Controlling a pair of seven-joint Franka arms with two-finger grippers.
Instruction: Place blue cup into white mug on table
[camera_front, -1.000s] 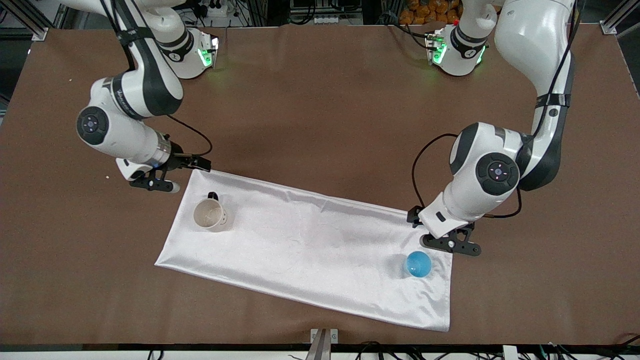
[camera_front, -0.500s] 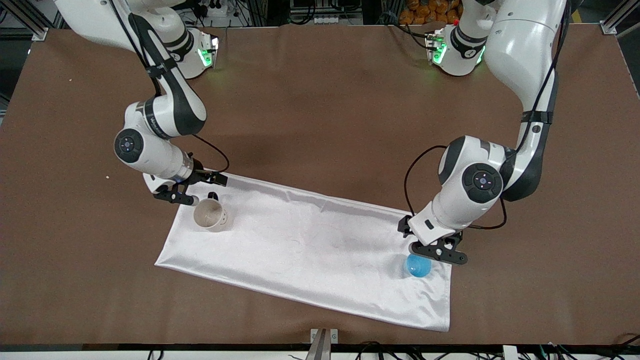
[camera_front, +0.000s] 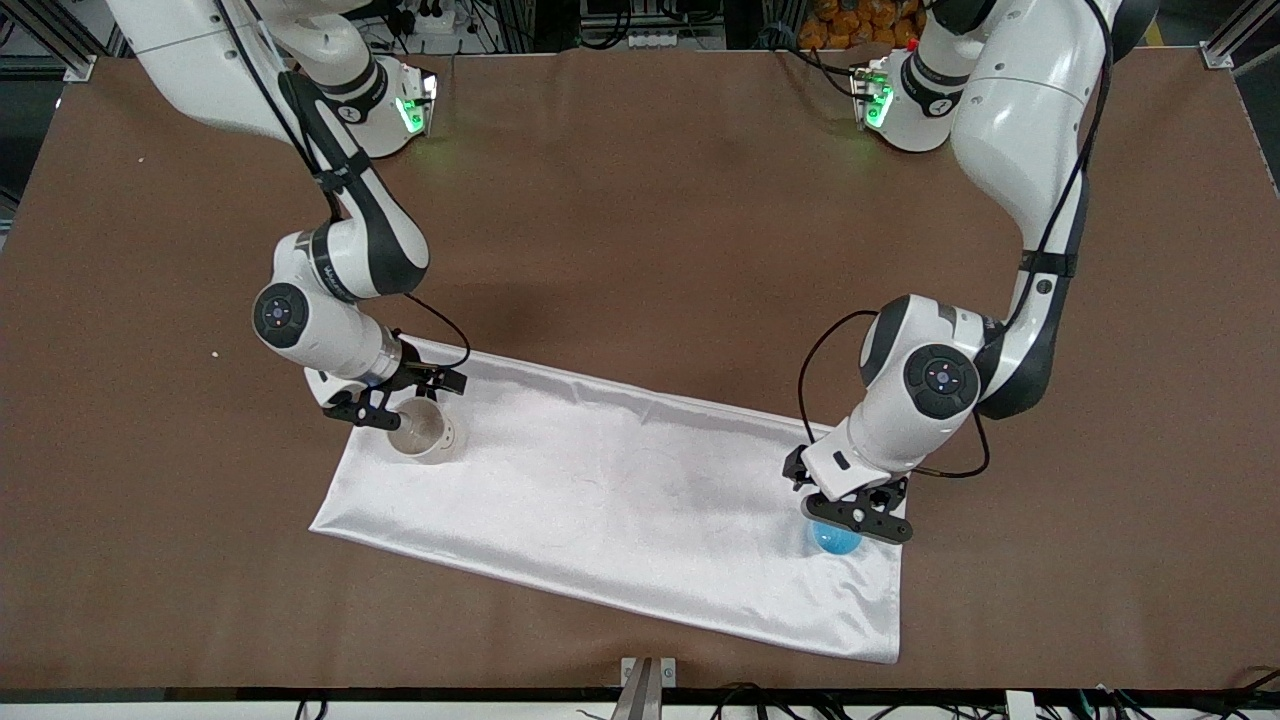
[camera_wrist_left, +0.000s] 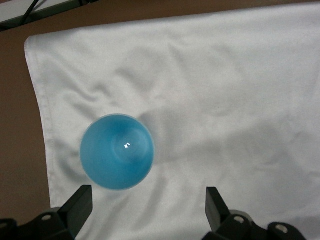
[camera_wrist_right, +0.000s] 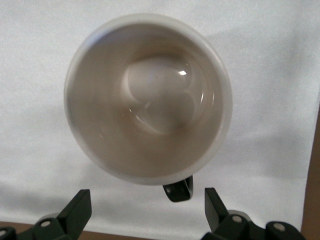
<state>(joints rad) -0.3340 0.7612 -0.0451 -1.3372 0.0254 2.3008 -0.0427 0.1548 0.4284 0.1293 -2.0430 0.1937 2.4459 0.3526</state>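
- One blue cup (camera_front: 833, 540), upright on the white cloth (camera_front: 620, 490), down at the cloth's end toward the left arm, about four o'clock from the cloth's middle in the front view.
- One white mug (camera_front: 423, 432), upright and empty, on the same cloth at the right arm's end, about ten o'clock from its middle; its black handle (camera_wrist_right: 179, 189) points to twelve o'clock, toward the robots' bases.
- Cup and mug stand well apart.
- Two grippers in play. The left gripper (camera_front: 858, 515) hangs over the cup's rim, fingers (camera_wrist_left: 80, 206) spread wide, gripping nothing.
- The right gripper (camera_front: 385, 410) hovers over the mug's rim, fingers (camera_wrist_right: 77, 209) spread just as wide, nothing between them.
- One cloth, shiny and lightly creased, laid at a slant across the brown counter (camera_front: 650, 250).
- Along the counter's top edge: metal framing, cables, green lights glowing on both arm bases.
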